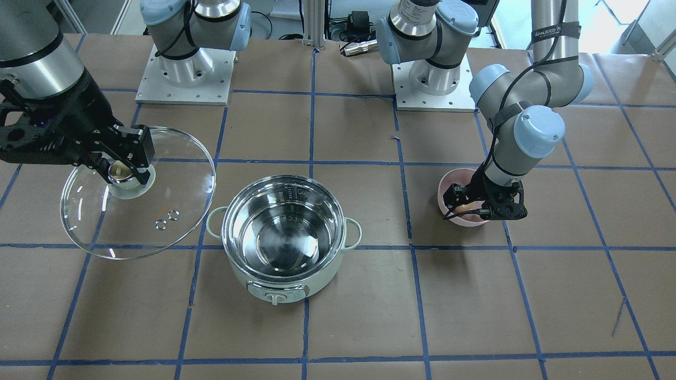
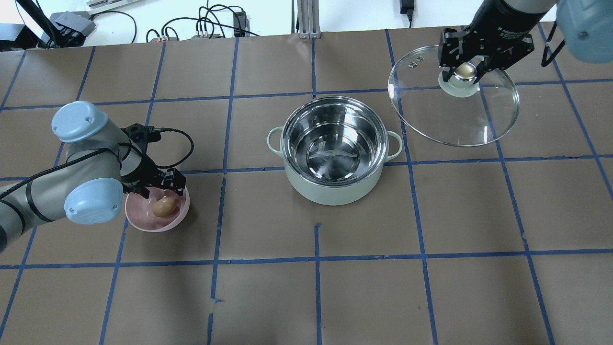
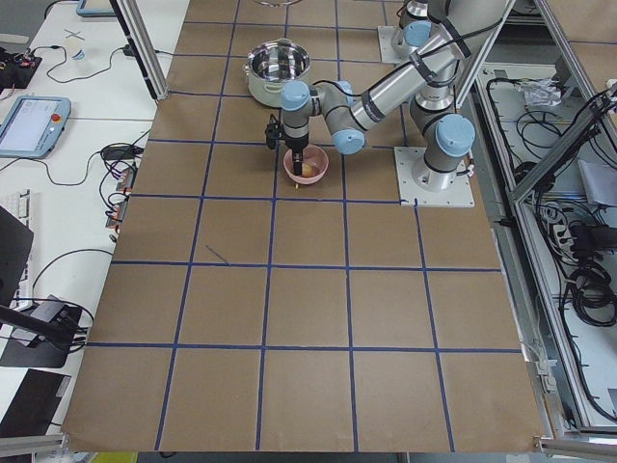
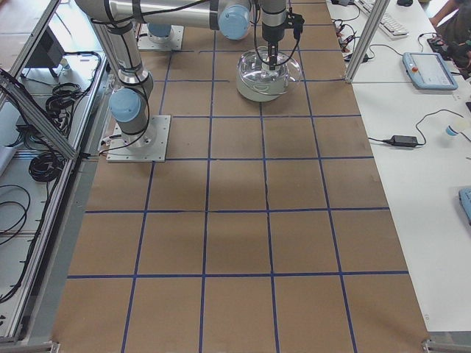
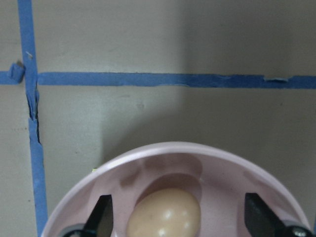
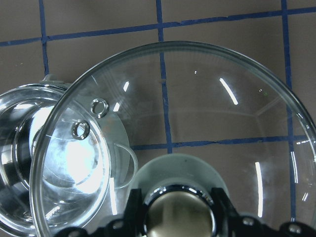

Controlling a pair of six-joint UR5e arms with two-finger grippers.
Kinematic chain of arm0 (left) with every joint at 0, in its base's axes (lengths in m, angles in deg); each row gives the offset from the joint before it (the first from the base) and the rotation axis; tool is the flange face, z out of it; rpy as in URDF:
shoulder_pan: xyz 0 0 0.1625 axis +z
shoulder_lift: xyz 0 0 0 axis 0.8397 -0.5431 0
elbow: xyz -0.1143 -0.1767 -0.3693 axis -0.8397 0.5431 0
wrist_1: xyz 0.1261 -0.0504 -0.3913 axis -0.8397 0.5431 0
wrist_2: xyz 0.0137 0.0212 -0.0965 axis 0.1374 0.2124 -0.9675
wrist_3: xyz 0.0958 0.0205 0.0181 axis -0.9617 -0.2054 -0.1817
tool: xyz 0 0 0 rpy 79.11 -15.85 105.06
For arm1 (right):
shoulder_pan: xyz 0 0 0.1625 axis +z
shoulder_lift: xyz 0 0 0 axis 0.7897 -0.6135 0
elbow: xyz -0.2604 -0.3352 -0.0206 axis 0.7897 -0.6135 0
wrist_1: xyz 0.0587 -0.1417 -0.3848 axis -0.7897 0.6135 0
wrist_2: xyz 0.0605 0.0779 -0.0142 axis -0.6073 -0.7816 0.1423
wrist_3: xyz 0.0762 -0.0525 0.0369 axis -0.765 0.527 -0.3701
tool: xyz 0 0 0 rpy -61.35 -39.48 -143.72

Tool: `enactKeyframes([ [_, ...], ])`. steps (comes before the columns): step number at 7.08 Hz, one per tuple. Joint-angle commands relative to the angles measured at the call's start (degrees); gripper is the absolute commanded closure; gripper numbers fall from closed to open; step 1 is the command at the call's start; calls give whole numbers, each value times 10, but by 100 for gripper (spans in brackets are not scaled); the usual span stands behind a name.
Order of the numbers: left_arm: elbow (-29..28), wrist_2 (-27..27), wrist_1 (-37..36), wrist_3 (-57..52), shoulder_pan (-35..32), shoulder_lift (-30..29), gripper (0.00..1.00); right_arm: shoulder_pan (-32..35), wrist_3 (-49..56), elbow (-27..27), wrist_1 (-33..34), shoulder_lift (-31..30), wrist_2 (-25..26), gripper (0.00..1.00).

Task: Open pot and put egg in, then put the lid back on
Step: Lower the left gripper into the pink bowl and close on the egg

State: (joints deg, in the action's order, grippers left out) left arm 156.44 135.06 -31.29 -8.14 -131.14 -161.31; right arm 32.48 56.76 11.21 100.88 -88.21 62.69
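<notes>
Right gripper [image 2: 463, 73] is pinching the lid's shiny knob, holding the lid [image 2: 455, 120] tilted and off to one side of the pot [image 2: 330, 194]. The pot is sitting open mid-table, steel interior showing. Across the way, the left gripper [image 5: 180, 219] is reaching down into the pink bowl [image 2: 143, 223], fingers [image 5: 102, 217] spread either side of the egg [image 5: 165, 215]. They seem not to be touching it, though the frame cuts off low.
</notes>
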Motion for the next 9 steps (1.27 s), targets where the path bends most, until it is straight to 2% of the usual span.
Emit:
enactKeyframes([
  [1, -1, 4, 1, -4, 3, -3, 9, 0, 0, 0, 0, 0, 0, 52],
  [3, 0, 4, 1, -1, 3, -5, 10, 1, 0, 0, 0, 0, 0, 52],
  [4, 1, 4, 1, -1, 3, -6, 16, 1, 0, 0, 0, 0, 0, 52],
  [5, 4, 13, 0, 0, 4, -8, 29, 1, 0, 0, 0, 0, 0, 52],
  [9, 6, 17, 1, 2, 4, -12, 30, 1, 0, 1, 0, 0, 0, 52],
])
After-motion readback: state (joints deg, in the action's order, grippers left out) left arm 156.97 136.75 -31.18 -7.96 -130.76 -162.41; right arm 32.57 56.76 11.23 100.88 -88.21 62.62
